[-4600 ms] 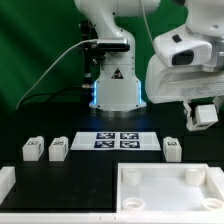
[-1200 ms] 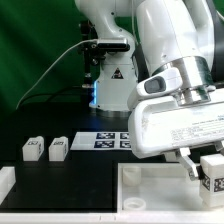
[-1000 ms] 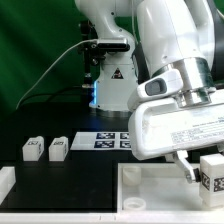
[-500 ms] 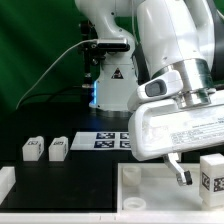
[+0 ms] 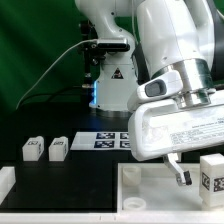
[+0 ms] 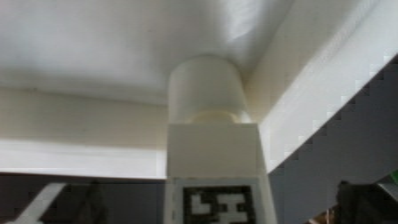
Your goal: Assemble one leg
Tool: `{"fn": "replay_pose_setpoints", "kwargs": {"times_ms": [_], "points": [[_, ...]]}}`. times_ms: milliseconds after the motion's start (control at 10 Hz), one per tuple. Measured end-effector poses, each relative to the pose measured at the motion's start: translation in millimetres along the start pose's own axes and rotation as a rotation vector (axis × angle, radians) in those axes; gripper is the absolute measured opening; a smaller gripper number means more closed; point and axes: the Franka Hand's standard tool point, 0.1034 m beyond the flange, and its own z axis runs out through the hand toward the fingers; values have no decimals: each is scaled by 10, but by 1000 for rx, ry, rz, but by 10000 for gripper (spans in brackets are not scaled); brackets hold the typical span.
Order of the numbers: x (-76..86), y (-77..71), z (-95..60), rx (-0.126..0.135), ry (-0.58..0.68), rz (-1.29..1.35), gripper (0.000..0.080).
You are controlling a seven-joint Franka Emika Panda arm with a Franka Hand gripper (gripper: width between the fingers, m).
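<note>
A leg (image 5: 211, 172) stands upright in the tabletop's (image 5: 148, 186) near corner on the exterior view's right. Its tag faces the camera. My gripper (image 5: 202, 178) straddles it with the jaws open. One finger (image 5: 180, 170) hangs clear of the leg's left side; the other is cut off by the frame edge. In the wrist view the leg (image 6: 215, 150) runs up the middle to a round socket in the tabletop's corner (image 6: 107, 60). The dark fingertips (image 6: 54, 203) sit far out on both sides, not touching it.
Two more legs (image 5: 33, 149) (image 5: 58, 149) lie on the black table at the exterior view's left. The marker board (image 5: 105, 141) lies behind them, partly hidden by my arm. A white piece (image 5: 5, 182) sits at the near left edge. The robot base (image 5: 108, 85) stands behind.
The arm brought the leg down to the tabletop's right corner. In the last second the jaws opened and the finger moved left off the leg, which now stands upright by itself.
</note>
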Motion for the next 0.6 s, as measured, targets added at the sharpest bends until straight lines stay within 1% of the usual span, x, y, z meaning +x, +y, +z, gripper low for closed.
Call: {"fn": "replay_pose_setpoints", "kwargs": {"times_ms": [200,300,400,500,600], "points": [[282,91,-376,-4,-101,2,649],[513,113,-505,-2,-144,8,649],[582,76,-506,-10,-118,12,649],[490,12,-477,5,-211,26,649],[573,-24,-494,21,-324,43,649]]}}
